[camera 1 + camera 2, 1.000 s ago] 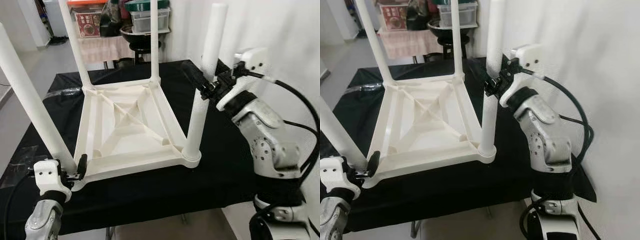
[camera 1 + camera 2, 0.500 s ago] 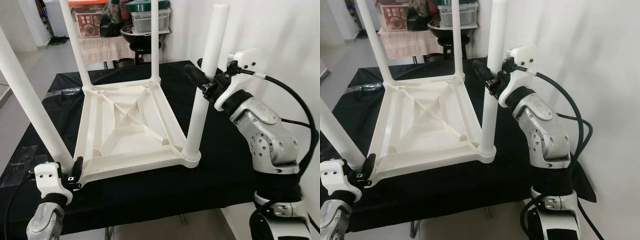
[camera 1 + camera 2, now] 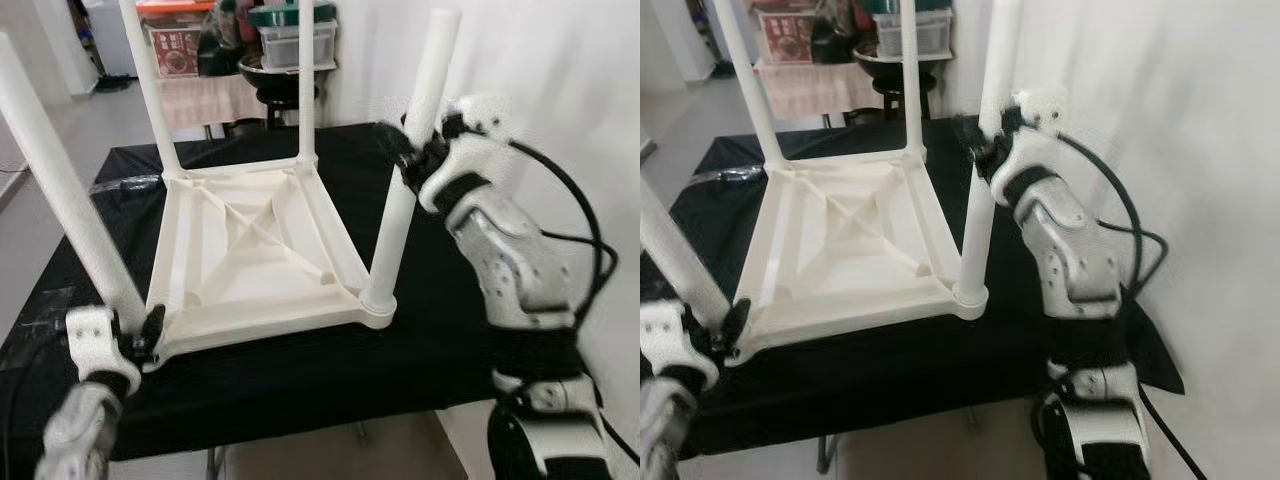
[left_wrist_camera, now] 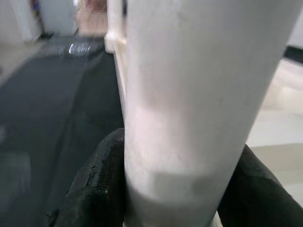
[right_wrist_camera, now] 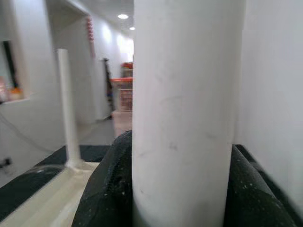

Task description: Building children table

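Note:
A white plastic children's table (image 3: pixel 255 250) lies upside down on a black-covered table, its four legs pointing up. My right gripper (image 3: pixel 412 160) is shut on the near-right leg (image 3: pixel 395 225) at about mid-height. In the right wrist view that leg (image 5: pixel 184 94) stands between the black fingers (image 5: pixel 111 189). My left gripper (image 3: pixel 142 328) is shut on the base of the near-left leg (image 3: pixel 70 200), at the table's front left corner. In the left wrist view this leg (image 4: pixel 189 94) is pressed between the two pads (image 4: pixel 99 189). The two far legs (image 3: pixel 308 80) stand upright.
The black cloth (image 3: pixel 450 300) hangs over the work table's front edge. A white wall (image 3: pixel 570 60) stands close on the right. Behind the table are a stand with a bowl and stacked containers (image 3: pixel 290 40). Open floor (image 3: pixel 60 130) lies to the far left.
My right arm has swung in closer around the near-right leg. My left gripper has stayed at the same height against the near-left leg's base. The picture is now slightly blurred.

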Controlling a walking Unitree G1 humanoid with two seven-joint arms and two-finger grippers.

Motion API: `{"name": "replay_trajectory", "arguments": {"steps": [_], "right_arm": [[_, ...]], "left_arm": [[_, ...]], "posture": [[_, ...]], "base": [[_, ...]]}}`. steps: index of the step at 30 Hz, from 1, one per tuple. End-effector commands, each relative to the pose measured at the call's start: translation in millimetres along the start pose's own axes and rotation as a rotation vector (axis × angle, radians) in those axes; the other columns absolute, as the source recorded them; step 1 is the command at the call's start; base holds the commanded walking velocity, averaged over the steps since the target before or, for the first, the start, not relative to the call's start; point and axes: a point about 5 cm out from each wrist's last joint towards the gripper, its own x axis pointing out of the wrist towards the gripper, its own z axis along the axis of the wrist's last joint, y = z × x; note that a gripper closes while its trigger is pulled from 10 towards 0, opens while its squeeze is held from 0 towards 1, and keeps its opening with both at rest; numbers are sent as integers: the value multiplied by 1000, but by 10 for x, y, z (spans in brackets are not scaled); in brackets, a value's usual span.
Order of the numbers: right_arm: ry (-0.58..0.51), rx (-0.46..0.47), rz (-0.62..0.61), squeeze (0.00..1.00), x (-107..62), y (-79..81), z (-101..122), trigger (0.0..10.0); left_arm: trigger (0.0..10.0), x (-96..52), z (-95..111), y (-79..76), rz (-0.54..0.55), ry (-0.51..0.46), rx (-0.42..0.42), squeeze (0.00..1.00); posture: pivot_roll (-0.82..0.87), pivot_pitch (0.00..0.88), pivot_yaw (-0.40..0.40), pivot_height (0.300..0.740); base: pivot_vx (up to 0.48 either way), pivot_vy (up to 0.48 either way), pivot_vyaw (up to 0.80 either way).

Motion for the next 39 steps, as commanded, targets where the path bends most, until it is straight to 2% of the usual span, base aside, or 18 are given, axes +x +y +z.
{"name": "replay_trajectory", "arguments": {"steps": [1, 2, 5, 6, 8, 9, 12, 15, 17, 22, 24, 25, 26, 27, 28, 29, 30, 39], "right_arm": [[276, 1, -228, 0, -114, -362, -625, 0], [276, 1, -228, 0, -114, -362, -625, 0], [336, 56, -278, 0, -80, -333, -837, 0], [336, 56, -278, 0, -80, -333, -837, 0], [417, 175, -306, 0, -72, -225, -1104, 0], [417, 175, -306, 0, -72, -225, -1104, 0], [609, 452, -321, 0, -120, 171, -1577, 0], [642, 489, -312, 0, -128, 274, -1645, 0], [730, 558, -288, 0, -161, 598, -1816, 0], [895, 593, -208, 0, -293, 1190, -2034, 0], [895, 593, -208, 0, -293, 1190, -2034, 0], [935, 589, -194, 0, -345, 1303, -2083, 0], [968, 589, -194, 0, -397, 1373, -2129, 745], [968, 589, -194, 0, -397, 1373, -2129, 745], [1012, 572, -205, 0, -476, 1418, -2205, 1020], [1012, 572, -205, 0, -476, 1418, -2205, 1020], [1043, 559, -222, 0, -545, 1435, -2269, 1686], [1047, 556, -296, 0, -577, 1376, -2332, 0]], "left_arm": [[0, 79, 797, 90, 1, -335, -59, 0], [0, 79, 797, 90, 1, -335, -59, 0], [0, 160, 1578, 62, -78, -535, 4, 0], [0, 160, 1578, 62, -78, -535, 4, 0], [0, 122, 2433, -96, -203, -750, 76, 0], [0, 122, 2433, -96, -203, -750, 76, 0], [0, -36, 3374, -531, -410, -977, 165, 0], [0, -74, 3500, -614, -443, -1006, 180, 0], [0, -137, 3755, -814, -535, -1051, 181, 0], [0, -160, 4019, -1093, -670, -1069, 139, 0], [0, -160, 4019, -1093, -670, -1069, 139, 0], [902, -129, 4020, -1167, -704, -1041, 124, 0], [4196, -78, 3977, -1222, -737, -1000, 100, 0], [4196, -78, 3977, -1222, -737, -1000, 100, 0], [5608, 7, 3891, -1269, -765, -942, 84, 1000], [5608, 7, 3891, -1269, -765, -942, 84, 1000], [10000, 94, 3790, -1301, -782, -889, 63, 1000], [10000, 258, 3608, -1358, -833, -795, -1, 1000]], "posture": [[-6, 0, -22, 740], [-6, 0, -22, 740], [26, 0, -22, 740], [26, 0, -22, 740], [57, 0, -24, 740], [57, 0, -24, 740], [88, 0, -9, 740], [88, 0, -9, 740], [122, 0, 5, 740], [138, 0, 19, 740], [138, 0, 19, 740], [140, 0, 24, 740], [137, 0, 27, 740], [137, 0, 27, 740], [131, 0, 28, 740], [131, 0, 28, 740], [128, 0, 28, 740], [126, 0, 22, 740]], "base": [[0, 0, 0], [0, 0, 0], [0, 0, 0], [0, 0, 0], [0, 0, 0], [0, 0, 0], [0, 0, 0], [0, 0, 0], [0, 0, 0], [0, 0, 0], [0, 0, 0], [0, 0, 0], [0, 0, 0], [0, 0, 0], [0, 0, 0], [0, 0, 0], [0, 0, 0], [0, 0, 0]]}}
